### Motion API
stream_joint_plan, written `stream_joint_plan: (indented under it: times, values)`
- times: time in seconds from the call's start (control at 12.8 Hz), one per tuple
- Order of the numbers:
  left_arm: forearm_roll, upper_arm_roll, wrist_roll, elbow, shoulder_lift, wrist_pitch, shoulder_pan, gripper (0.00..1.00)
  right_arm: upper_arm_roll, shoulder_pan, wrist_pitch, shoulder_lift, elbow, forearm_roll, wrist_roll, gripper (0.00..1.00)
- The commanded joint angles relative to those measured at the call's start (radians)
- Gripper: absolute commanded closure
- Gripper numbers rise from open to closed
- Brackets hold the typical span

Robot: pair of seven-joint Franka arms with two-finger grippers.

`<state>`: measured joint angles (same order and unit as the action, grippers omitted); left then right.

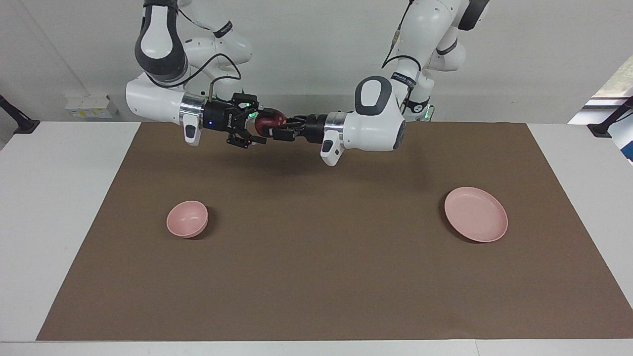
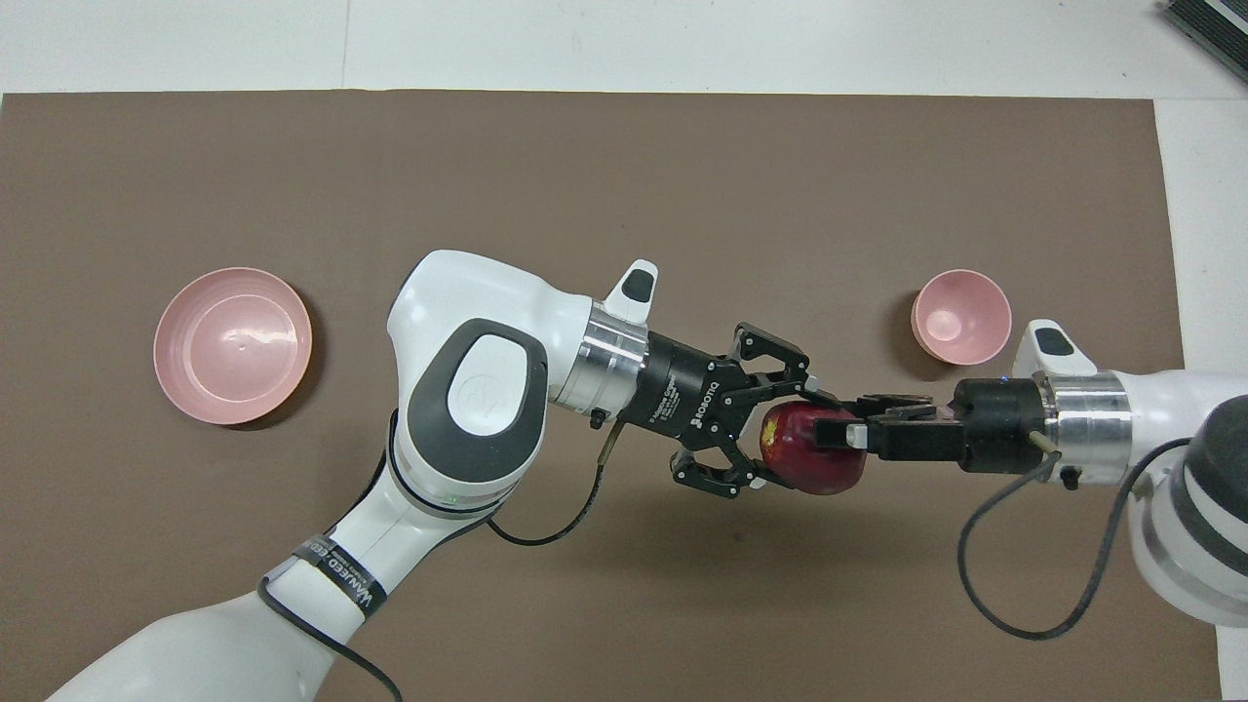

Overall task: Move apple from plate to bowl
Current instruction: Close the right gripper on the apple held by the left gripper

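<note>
The left gripper (image 2: 756,450) is clamped on the apple (image 2: 814,450), held high over the brown mat (image 1: 316,277) between plate (image 1: 475,214) and bowl (image 1: 187,218). The right gripper (image 1: 253,124) has its 2 fingers apart around the apple. Wide bare mat lies below.

High facing view, steep overhead view

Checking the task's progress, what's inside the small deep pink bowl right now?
The small deep pink bowl holds nothing; its whole inside shows from overhead, uncovered.
</note>
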<state>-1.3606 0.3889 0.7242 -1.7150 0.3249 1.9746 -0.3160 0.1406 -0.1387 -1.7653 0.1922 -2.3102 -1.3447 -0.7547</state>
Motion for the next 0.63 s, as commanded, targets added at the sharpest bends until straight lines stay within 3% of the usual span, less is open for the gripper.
stream_joint_plan:
  times: [0.0,0.55]
  values:
    - [-0.031,-0.012,0.011,-0.023,-0.029,0.029,-0.026,1.00,0.001,0.005,0.029,0.039,-0.040,-0.024,-0.014,0.00]
    - [-0.029,-0.012,0.011,-0.023,-0.030,0.030,-0.026,1.00,0.004,0.022,0.052,0.046,-0.052,0.054,-0.058,0.00]
